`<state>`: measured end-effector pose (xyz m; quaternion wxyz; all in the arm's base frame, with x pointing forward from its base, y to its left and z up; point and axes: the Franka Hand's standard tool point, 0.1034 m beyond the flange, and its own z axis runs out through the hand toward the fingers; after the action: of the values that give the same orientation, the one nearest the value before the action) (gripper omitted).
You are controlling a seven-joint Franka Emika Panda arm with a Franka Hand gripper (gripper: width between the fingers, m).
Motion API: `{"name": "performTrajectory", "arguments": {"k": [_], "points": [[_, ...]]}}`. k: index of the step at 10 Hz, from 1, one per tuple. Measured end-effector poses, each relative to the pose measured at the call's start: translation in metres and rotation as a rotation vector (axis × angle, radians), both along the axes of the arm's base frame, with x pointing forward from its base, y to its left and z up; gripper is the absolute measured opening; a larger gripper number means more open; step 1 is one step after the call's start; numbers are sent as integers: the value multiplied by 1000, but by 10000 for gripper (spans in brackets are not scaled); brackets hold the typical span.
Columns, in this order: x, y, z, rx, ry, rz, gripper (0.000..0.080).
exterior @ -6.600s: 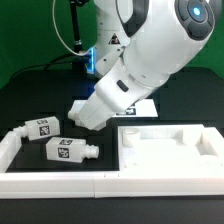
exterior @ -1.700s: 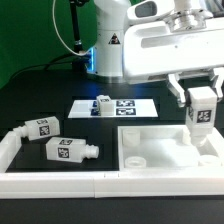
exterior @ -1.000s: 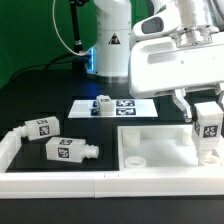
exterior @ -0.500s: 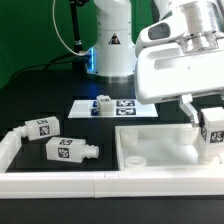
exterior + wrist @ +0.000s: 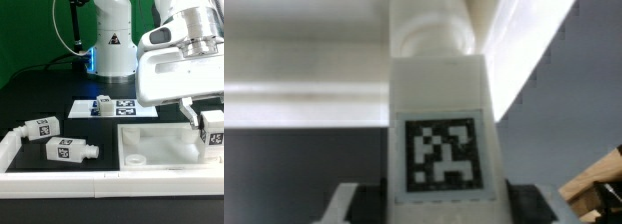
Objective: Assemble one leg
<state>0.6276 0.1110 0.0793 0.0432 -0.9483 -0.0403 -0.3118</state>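
My gripper (image 5: 208, 116) is shut on a white leg (image 5: 213, 131) with a black-and-white tag, held upright over the near right corner of the large white tray-like piece (image 5: 160, 135). In the wrist view the leg (image 5: 441, 110) fills the middle, tag facing the camera, peg end pointing away toward the tray's white surface; the gripper (image 5: 441, 205) clamps its near end. Two more legs lie at the exterior view's left: one (image 5: 40, 128) further back, one (image 5: 68, 150) nearer, its peg pointing right.
The marker board (image 5: 115, 105) lies behind the tray with a small white part (image 5: 103, 103) on it. A white rail (image 5: 50, 181) runs along the front. The robot base (image 5: 108, 45) stands at the back.
The arm has swung from the scene's middle to the exterior view's right, carrying the leg. In the last second it moved further right and slightly down over the tray's corner.
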Motion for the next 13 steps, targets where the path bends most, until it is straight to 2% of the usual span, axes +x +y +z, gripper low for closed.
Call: {"name": "performTrajectory", "arguments": {"k": [6, 7, 8, 9, 11, 12, 13], "points": [[-7, 0, -4, 4, 42, 3, 298], [-7, 0, -4, 4, 42, 4, 475], [-9, 2, -7, 10, 68, 10, 609], [-11, 3, -7, 26, 106, 7, 609], [-14, 6, -2, 103, 255, -67, 647], [-15, 6, -3, 115, 363, -67, 647], [-10, -5, 0, 110, 469, -49, 649]]}}
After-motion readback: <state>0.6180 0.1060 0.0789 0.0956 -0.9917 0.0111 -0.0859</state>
